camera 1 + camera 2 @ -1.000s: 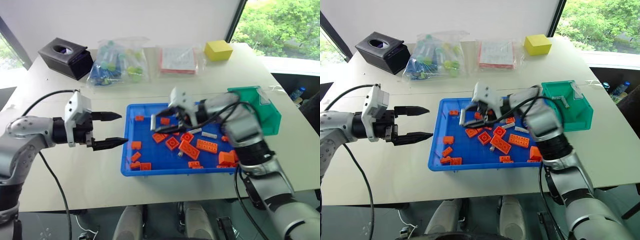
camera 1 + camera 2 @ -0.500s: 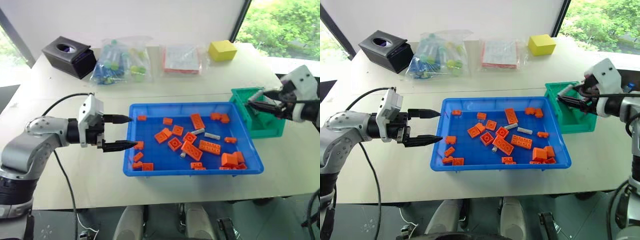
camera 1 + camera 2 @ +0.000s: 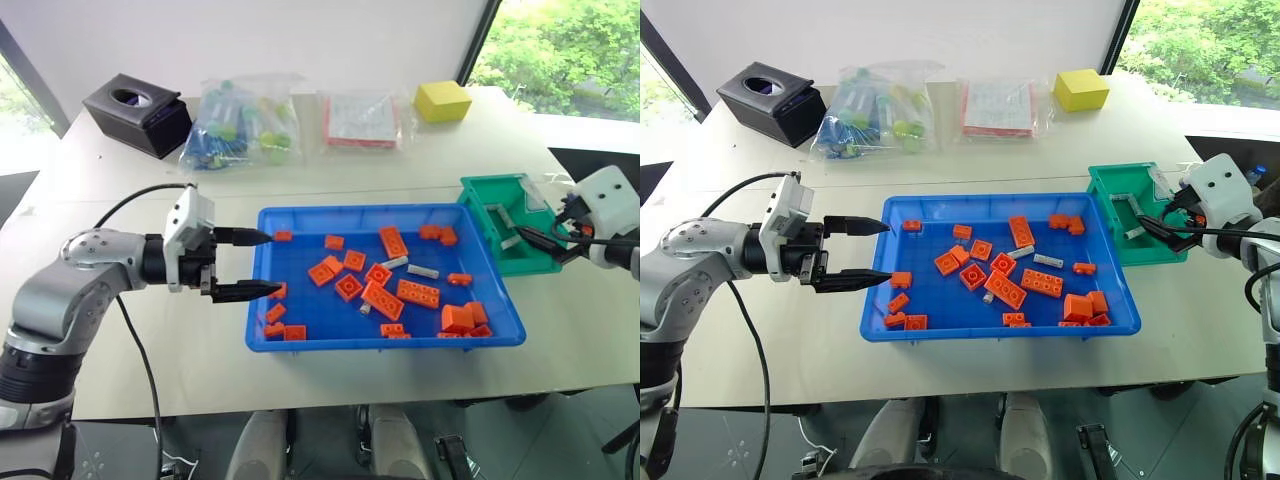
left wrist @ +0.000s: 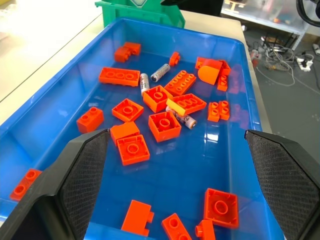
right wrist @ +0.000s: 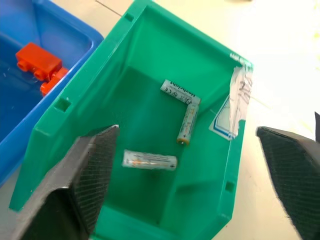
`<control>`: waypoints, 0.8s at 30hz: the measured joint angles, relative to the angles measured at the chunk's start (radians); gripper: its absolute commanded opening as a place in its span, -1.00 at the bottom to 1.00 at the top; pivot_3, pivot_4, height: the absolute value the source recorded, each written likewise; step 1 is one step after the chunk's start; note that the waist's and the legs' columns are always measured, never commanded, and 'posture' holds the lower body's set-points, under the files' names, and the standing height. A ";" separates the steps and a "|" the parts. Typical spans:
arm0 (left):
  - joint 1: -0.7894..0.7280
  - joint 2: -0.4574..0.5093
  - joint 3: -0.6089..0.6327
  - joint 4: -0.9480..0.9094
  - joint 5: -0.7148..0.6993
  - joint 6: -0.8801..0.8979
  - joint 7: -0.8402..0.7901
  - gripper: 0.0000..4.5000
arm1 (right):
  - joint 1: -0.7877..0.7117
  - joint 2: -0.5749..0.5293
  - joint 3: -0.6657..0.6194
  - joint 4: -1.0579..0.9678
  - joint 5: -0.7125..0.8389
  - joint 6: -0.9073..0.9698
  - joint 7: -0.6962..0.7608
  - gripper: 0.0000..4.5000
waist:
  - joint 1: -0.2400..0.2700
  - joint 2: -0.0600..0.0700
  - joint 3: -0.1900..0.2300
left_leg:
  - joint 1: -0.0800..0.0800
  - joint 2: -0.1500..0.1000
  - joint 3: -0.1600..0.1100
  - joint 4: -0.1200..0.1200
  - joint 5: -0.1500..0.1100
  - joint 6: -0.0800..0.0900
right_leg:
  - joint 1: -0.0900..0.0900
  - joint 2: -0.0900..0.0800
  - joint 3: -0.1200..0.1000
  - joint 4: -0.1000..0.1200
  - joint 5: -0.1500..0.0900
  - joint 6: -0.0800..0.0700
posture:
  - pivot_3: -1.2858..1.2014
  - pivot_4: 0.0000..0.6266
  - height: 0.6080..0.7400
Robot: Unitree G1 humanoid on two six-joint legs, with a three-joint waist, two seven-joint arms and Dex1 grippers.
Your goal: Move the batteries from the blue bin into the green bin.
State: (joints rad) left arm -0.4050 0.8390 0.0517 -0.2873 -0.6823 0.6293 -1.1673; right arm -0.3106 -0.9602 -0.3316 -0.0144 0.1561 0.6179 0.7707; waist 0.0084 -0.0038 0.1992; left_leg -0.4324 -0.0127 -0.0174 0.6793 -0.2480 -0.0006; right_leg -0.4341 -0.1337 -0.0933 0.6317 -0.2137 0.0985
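Note:
The blue bin (image 3: 300, 340) sits mid-table holding several orange bricks (image 3: 380, 298) and a few slim grey batteries (image 3: 397, 263), which the left wrist view shows among the bricks (image 4: 160, 71). The green bin (image 3: 476, 201) stands against its right end. Three batteries (image 5: 150, 160) lie on its floor. My right gripper (image 3: 540, 236) hovers at the green bin's right side, open and holding nothing. At the blue bin's left rim my left gripper (image 3: 272, 263) points into the bin, open and empty, its fingers (image 4: 82, 170) framing the bricks.
Along the back of the table stand a black tissue box (image 3: 137, 113), a clear bag of small items (image 3: 238, 125), a bagged booklet (image 3: 357, 120) and a yellow block (image 3: 442, 100). The table's right edge is close behind the green bin.
My right gripper swung from over the blue bin to the green bin at the right and opened. My left gripper edged slightly toward the blue bin's rim.

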 measured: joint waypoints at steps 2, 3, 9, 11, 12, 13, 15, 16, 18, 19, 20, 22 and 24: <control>0.000 0.000 0.000 -0.005 -0.004 0.001 0.000 1.00 | 0.020 0.000 -0.018 -0.028 0.052 0.027 0.039 0.96 | 0.004 0.000 0.000 | 0.000 0.000 0.000 0.000 0.000 0.000 | 0.000 0.000 0.000 0.000 0.000 0.000 | 0.03 -0.52 0.28; 0.000 0.000 0.001 -0.006 -0.005 0.002 0.000 1.00 | 0.027 0.000 -0.029 -0.056 0.090 0.052 0.064 0.96 | 0.005 0.000 0.000 | 0.000 0.000 0.000 0.000 0.000 0.000 | 0.000 0.000 0.000 0.000 0.000 0.000 | 0.03 -0.52 0.28; -0.001 0.000 0.001 -0.008 -0.006 0.002 0.001 1.00 | -0.008 -0.001 -0.070 -0.290 0.324 0.290 0.108 0.96 | 0.004 0.000 0.000 | 0.000 0.001 -0.004 0.000 0.000 0.000 | 0.000 0.000 0.000 0.000 0.000 0.000 | 0.03 -0.52 0.28; -0.006 -0.001 0.001 -0.009 -0.006 0.002 0.001 1.00 | -0.027 0.003 -0.067 -0.374 0.410 0.387 0.096 0.96 | 0.005 0.000 0.000 | 0.000 0.001 -0.004 0.000 0.000 0.000 | 0.000 0.000 0.000 -0.001 0.000 -0.001 | 0.03 -0.52 0.28; -0.009 -0.002 0.000 -0.008 -0.006 0.002 0.002 1.00 | -0.039 0.012 -0.058 -0.411 0.449 0.443 0.080 0.96 | 0.005 0.000 0.000 | 0.000 0.001 -0.004 0.000 0.000 0.000 | 0.000 0.000 0.000 -0.001 -0.001 -0.001 | 0.03 -0.52 0.28; -0.012 -0.002 0.000 -0.009 -0.006 0.002 0.002 1.00 | -0.045 0.022 -0.048 -0.429 0.468 0.472 0.069 0.96 | 0.005 0.000 0.000 | 0.000 0.001 -0.004 0.000 0.000 0.000 | 0.000 0.000 0.000 -0.001 -0.001 -0.002 | 0.03 -0.52 0.28; -0.018 -0.003 0.000 -0.008 -0.005 0.002 0.000 1.00 | -0.050 0.058 0.002 -0.477 0.514 0.541 0.028 0.96 | 0.006 0.000 0.000 | 0.000 0.001 -0.004 0.001 0.000 0.000 | 0.001 0.000 0.000 -0.001 -0.002 -0.004 | 0.03 -0.52 0.28; -0.022 -0.003 0.000 -0.007 -0.005 0.002 -0.001 1.00 | -0.050 0.077 0.034 -0.495 0.526 0.561 0.009 0.96 | 0.006 0.000 0.000 | 0.000 0.001 -0.004 0.001 0.000 0.000 | 0.001 0.000 0.000 -0.001 -0.002 -0.004 | 0.03 -0.52 0.28; -0.027 -0.004 0.000 -0.007 -0.005 0.002 -0.004 1.00 | -0.050 0.107 0.094 -0.516 0.537 0.587 -0.024 0.96 | 0.005 0.000 0.000 | -0.001 0.001 -0.004 0.001 0.000 0.000 | 0.000 0.000 0.000 -0.001 -0.002 -0.004 | 0.03 -0.52 0.28; -0.029 -0.004 -0.001 -0.006 -0.005 0.003 -0.007 1.00 | -0.051 0.121 0.122 -0.524 0.536 0.598 -0.045 0.96 | 0.005 0.000 0.000 | -0.001 0.001 -0.004 0.001 0.000 0.000 | 0.000 0.000 0.000 -0.001 -0.002 -0.004 | 0.03 -0.52 0.28; -0.030 -0.003 -0.001 -0.006 -0.005 0.003 -0.011 1.00 | -0.051 0.129 0.151 -0.528 0.536 0.610 -0.063 0.96 | 0.005 0.000 0.000 | -0.001 0.001 -0.004 0.001 0.000 0.000 | 0.000 0.000 0.000 -0.001 -0.002 -0.004 | 0.03 -0.52 0.28; -0.029 -0.002 -0.002 -0.008 -0.006 0.010 -0.023 1.00 | -0.051 0.143 0.216 -0.539 0.537 0.642 -0.087 0.96 | 0.005 0.000 0.000 | -0.001 0.001 -0.004 0.001 0.000 0.000 | 0.000 0.000 0.000 -0.001 -0.002 -0.004 | 0.03 -0.52 0.28; -0.029 0.002 -0.002 -0.011 -0.006 0.016 -0.031 1.00 | -0.051 0.145 0.274 -0.556 0.538 0.651 -0.092 0.96 | 0.005 0.000 0.001 | -0.001 0.001 -0.004 0.001 0.000 0.000 | 0.000 0.000 0.000 -0.001 -0.002 -0.004 | 0.03 -0.52 0.28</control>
State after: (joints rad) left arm -0.4340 0.8407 0.0496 -0.2983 -0.6884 0.6452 -1.1981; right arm -0.3616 -0.8155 -0.0576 -0.5704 0.6941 1.2684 0.6791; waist 0.0132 -0.0042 0.1997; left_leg -0.4330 -0.0119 -0.0213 0.6801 -0.2482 -0.0002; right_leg -0.4338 -0.1333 -0.0932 0.6307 -0.2154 0.0948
